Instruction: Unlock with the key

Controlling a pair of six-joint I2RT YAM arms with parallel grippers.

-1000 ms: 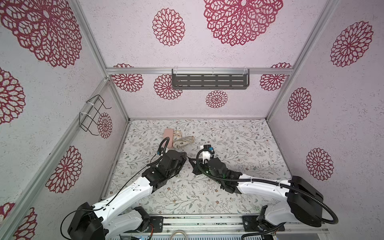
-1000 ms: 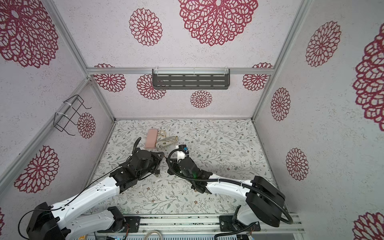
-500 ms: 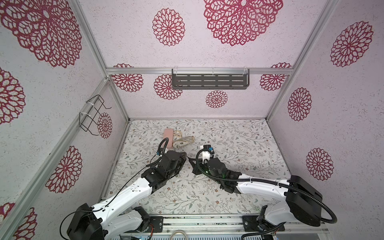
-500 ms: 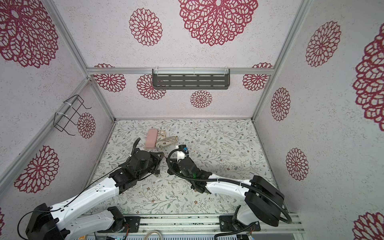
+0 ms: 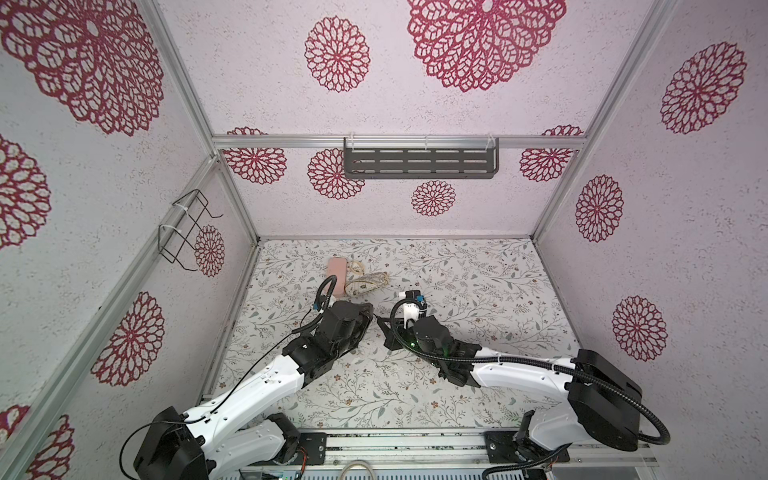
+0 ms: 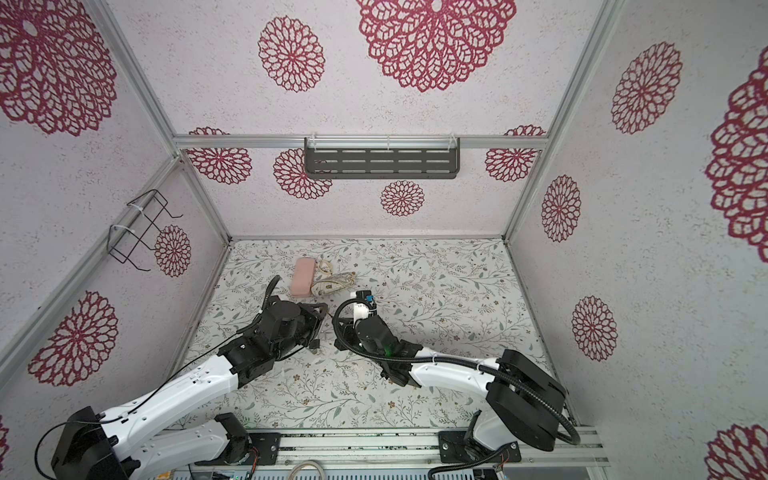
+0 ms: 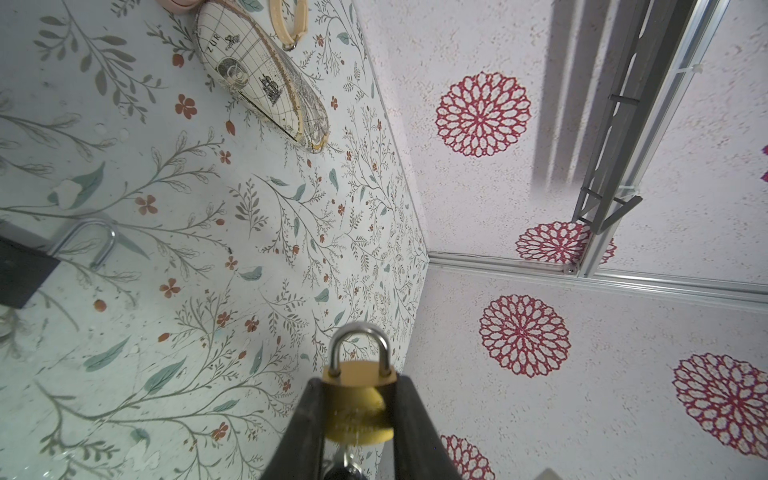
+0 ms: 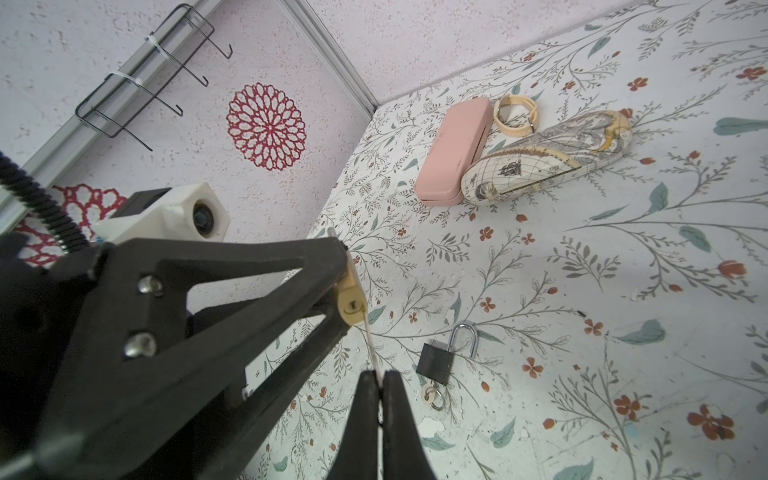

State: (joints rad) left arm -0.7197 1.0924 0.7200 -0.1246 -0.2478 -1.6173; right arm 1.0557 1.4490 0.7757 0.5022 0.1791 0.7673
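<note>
A robot test cell of the lab kind, dressed up to look homely: an aluminium-profile frame (image 5: 291, 142) carries panel walls (image 5: 490, 208) papered with red rosettes, and the tabletop (image 5: 478, 291) wears a leafy floral print. Two white-and-black robot arms (image 5: 257, 382) are mounted on a metal rail (image 5: 415, 446) at the front edge. A grey slotted shelf (image 5: 419, 163) and a black wire rack (image 5: 185, 226) hang from the frame (fastened with white zip ties (image 5: 491, 138))

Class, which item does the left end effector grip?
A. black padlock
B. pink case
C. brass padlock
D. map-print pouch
C: the left end effector is clamped on the brass padlock, while the black padlock lies ungripped on the table.
</note>
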